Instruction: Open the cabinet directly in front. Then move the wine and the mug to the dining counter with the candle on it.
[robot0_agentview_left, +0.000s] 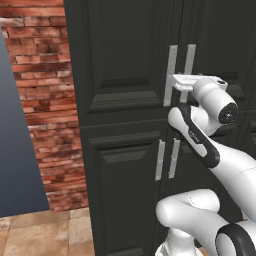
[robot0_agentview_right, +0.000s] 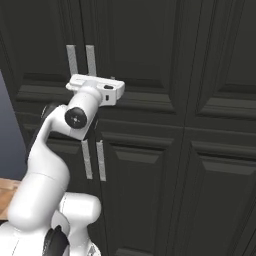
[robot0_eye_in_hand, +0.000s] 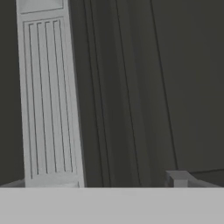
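From the left base view I see the cabinet (robot0_agentview_left: 125, 100) straight ahead, black, its doors shut, so I cannot tell what it holds. Two silver handles (robot0_agentview_left: 171, 75) run side by side down the upper doors at about 1 o'clock from the picture's middle, and a shorter pair sits on the lower doors at about 4 o'clock. My gripper (robot0_agentview_left: 176, 82) is up against the lower part of the upper handles, the white hand reaching in from 3 o'clock. A brick wall (robot0_agentview_left: 45, 100) stands at 9 o'clock of the cabinet, with tiled floor (robot0_agentview_left: 45, 232) at 7 o'clock.

From the right base view the cabinet (robot0_agentview_right: 165, 125) runs across the whole width, all doors closed. The upper handles (robot0_agentview_right: 72, 59) stand at 10 o'clock, and my gripper (robot0_agentview_right: 80, 82) sits right at their lower end; the hand hides the fingertips, so contact is unclear.

In the hand view a ribbed silver handle (robot0_eye_in_hand: 48, 96) runs from 11 to 7 o'clock, very close. One finger (robot0_eye_in_hand: 179, 178) shows at 5 o'clock, well apart from the handle. The jaws stand spread nearly as wide as they go and have hold of nothing.
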